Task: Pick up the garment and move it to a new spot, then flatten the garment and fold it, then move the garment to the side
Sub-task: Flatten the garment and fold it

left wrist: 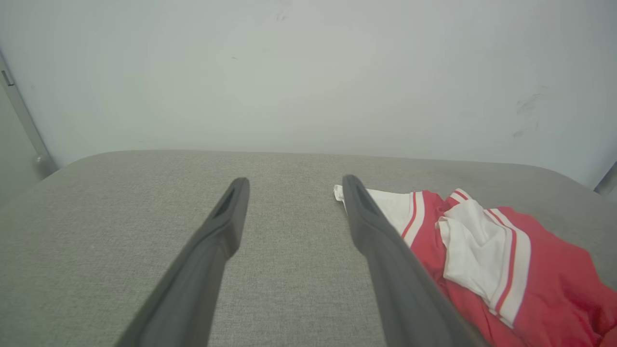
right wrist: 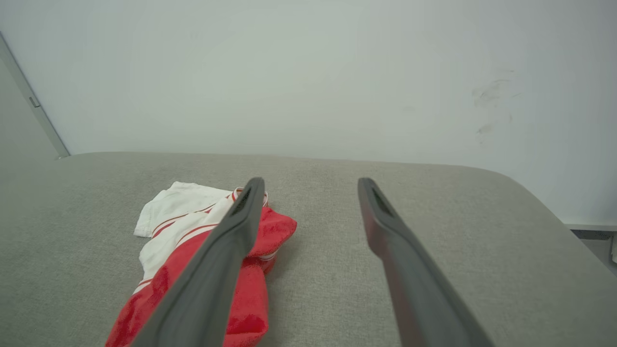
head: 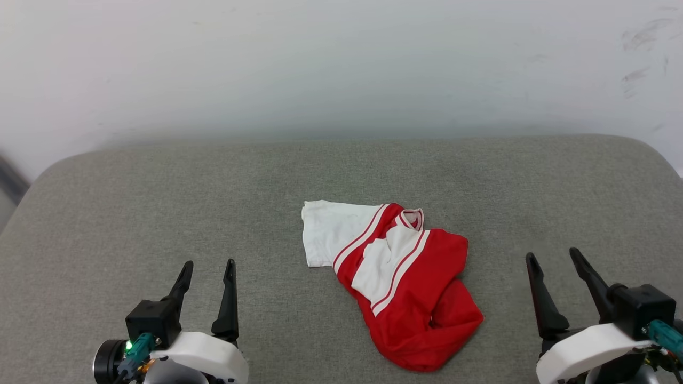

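The garment (head: 395, 280), a red shirt with white sleeves and red-white striped trim, lies crumpled in a heap near the middle of the grey padded surface (head: 160, 202). My left gripper (head: 208, 265) stands open at the lower left, well apart from the garment. At the lower right my right gripper (head: 552, 256) is open too, with bare surface between it and the cloth. The left wrist view has the garment (left wrist: 487, 255) to the right of the open left gripper (left wrist: 295, 187). In the right wrist view the garment (right wrist: 193, 231) lies left of the open right gripper (right wrist: 311, 188).
A pale wall (head: 341, 69) rises directly behind the padded surface. The surface has rounded far corners, and its right edge (right wrist: 549, 212) drops off well to the right of the right gripper. Wide bare fabric lies on both sides of the garment.
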Available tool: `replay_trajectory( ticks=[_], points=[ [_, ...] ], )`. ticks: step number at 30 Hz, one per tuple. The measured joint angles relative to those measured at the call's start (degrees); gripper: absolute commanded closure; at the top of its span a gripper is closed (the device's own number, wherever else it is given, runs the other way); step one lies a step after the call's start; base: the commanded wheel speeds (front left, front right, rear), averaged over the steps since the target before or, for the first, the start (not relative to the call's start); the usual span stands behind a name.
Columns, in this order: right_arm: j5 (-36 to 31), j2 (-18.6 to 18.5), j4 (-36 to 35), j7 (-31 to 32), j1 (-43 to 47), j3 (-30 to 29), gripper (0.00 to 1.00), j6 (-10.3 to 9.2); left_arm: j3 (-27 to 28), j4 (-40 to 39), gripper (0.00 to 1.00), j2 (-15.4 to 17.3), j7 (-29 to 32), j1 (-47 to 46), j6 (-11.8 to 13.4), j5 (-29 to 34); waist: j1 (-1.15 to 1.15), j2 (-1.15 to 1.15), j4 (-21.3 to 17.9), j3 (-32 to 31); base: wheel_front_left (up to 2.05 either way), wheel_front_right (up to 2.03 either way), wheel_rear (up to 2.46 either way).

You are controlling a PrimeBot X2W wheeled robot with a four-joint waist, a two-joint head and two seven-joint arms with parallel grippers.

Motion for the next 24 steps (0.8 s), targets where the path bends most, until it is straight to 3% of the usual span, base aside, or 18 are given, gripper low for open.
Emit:
replay_trajectory(
  ticks=[3,8,9,15,24],
  points=[
    [1.15,-0.01,1.88,3.19,-0.32,-1.54,0.00,-0.01,-0.24,-0.10,0.00,0.02,0.00,-0.18,0.08,0.01,0.00,0.00,0.35,0.24,0.00,0.00,0.00],
    [5.57,-0.05,6.72,16.62,-6.60,-3.03,0.00,-0.01,-1.97,-0.23,0.00,-1.10,-0.49,-2.75,-0.44,0.32,0.00,0.00,2.89,1.44,0.00,0.00,0.00],
    [6.68,-0.37,7.75,24.34,-10.43,-0.64,0.00,-0.01,-2.77,-0.16,0.00,-1.75,-0.85,-4.36,-0.88,0.58,0.00,0.00,4.30,2.49,0.00,0.00,0.00],
    [10.18,-4.07,9.92,39.08,-18.27,7.94,0.00,-0.01,-4.14,1.02,0.00,-2.83,-1.90,-7.81,-1.82,1.04,0.01,0.00,7.37,5.61,0.00,0.00,0.00],
    [12.94,-8.68,15.86,49.25,-25.56,16.74,0.00,-0.01,-4.59,3.47,0.00,-4.17,-3.60,-10.08,-2.21,1.08,0.02,0.00,11.24,9.73,0.00,0.00,0.00]
  ],
)
